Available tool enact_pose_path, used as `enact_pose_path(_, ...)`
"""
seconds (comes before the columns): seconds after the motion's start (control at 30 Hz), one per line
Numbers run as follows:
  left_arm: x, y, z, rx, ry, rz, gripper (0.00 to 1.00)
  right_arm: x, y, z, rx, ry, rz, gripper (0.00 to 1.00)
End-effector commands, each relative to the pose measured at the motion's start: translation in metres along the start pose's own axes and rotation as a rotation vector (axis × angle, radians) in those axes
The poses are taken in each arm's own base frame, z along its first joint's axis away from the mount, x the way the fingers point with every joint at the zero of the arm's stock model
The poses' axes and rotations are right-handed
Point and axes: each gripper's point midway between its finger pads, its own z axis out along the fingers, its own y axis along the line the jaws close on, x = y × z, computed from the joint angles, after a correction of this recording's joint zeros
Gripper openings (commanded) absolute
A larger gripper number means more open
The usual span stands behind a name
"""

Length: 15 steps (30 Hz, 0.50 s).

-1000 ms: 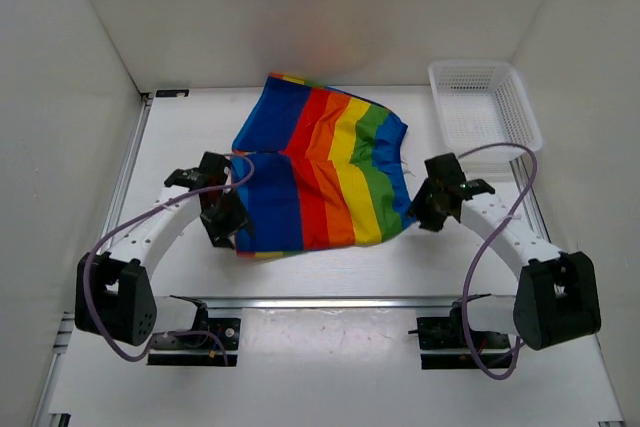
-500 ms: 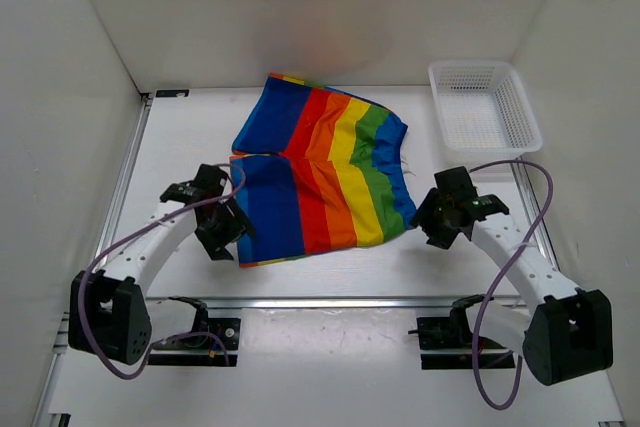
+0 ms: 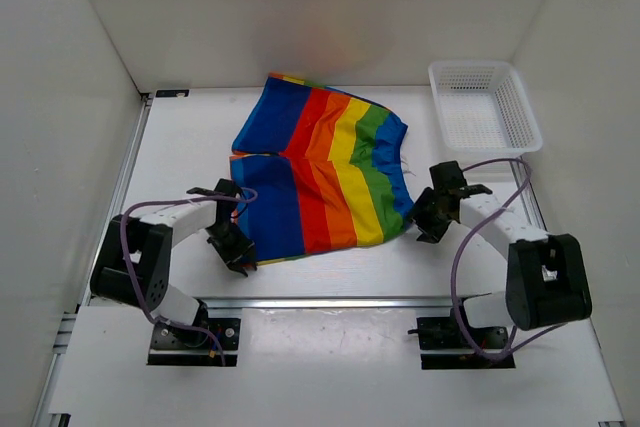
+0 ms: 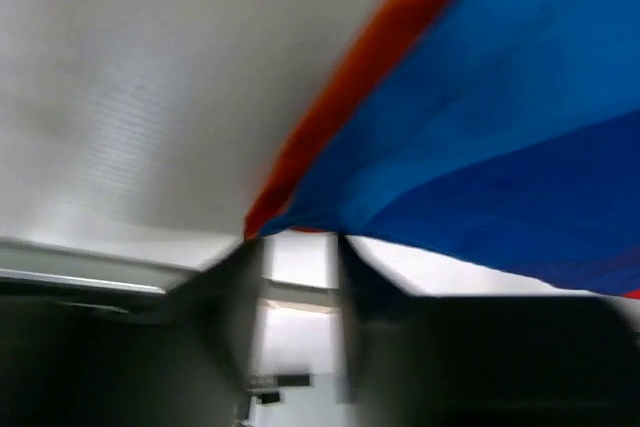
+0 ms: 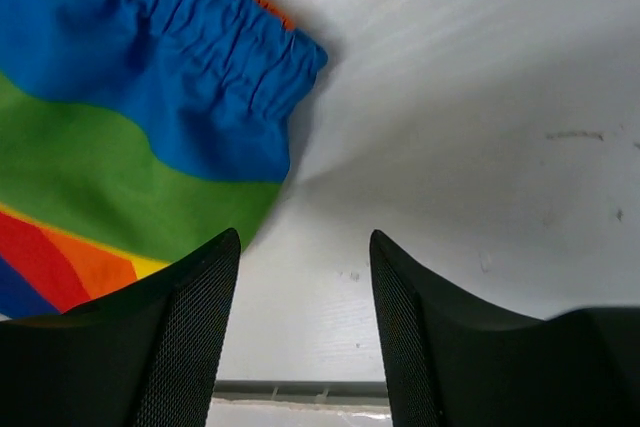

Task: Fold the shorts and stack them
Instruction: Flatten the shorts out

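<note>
You're set up for the first fold: the shorts (image 3: 320, 172) lie flat on the counter (image 3: 180, 147). The right gripper (image 5: 303, 239) is open and empty, with the waistband corner just ahead-left. The left gripper (image 4: 300, 247) is parted at the blue hem and seems to hold nothing. Next, pinch both near corners.

Left tool (image 4: 300, 259) (wrist view) is smeared by blur; whether it touches the shorts (image 4: 500, 127) is unclear

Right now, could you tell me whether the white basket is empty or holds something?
Empty: the top view shows only bare mesh inside the basket, and the shorts lie outside it.
</note>
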Motion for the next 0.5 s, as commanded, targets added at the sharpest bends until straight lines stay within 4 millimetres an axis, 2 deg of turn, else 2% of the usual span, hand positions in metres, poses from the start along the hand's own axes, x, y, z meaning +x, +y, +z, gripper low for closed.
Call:
enact_pose_path(0.0,-0.034,-0.032,-0.002,0.089,-0.14,0.043,0.36,-0.012,0.014,0.011,-0.035,-0.012,-0.015,0.57)
enact_pose_path(0.07,-0.039,-0.039,-0.006,0.101,-0.151,0.058,0.1,-0.023,0.021,0.018,-0.033,-0.029,-0.016,0.56)
enact_pose_path(0.13,-0.038,-0.04,-0.008,0.106,-0.145,0.067,0.1,-0.027,0.021,0.025,-0.024,-0.038,-0.026,0.51)
enact_pose_path(0.17,-0.043,-0.048,-0.014,0.125,-0.159,0.071,0.1,-0.033,0.024,0.031,-0.018,-0.045,-0.026,0.5)
enact_pose_path(0.23,-0.042,-0.05,-0.016,0.125,-0.149,0.082,0.1,-0.04,0.028,0.039,-0.01,-0.049,-0.026,0.39)
enact_pose_path(0.3,-0.047,-0.054,-0.025,0.132,-0.175,0.093,0.1,-0.049,0.041,0.041,-0.033,-0.068,-0.066,0.17)
enact_pose_path(0.33,-0.046,-0.055,-0.03,0.133,-0.176,0.093,0.1,-0.052,0.044,0.044,-0.032,-0.067,-0.066,0.0)
enact_pose_path(0.47,-0.076,-0.061,-0.064,0.147,-0.262,0.082,0.1,-0.069,0.071,0.031,-0.066,-0.109,-0.087,0.0)
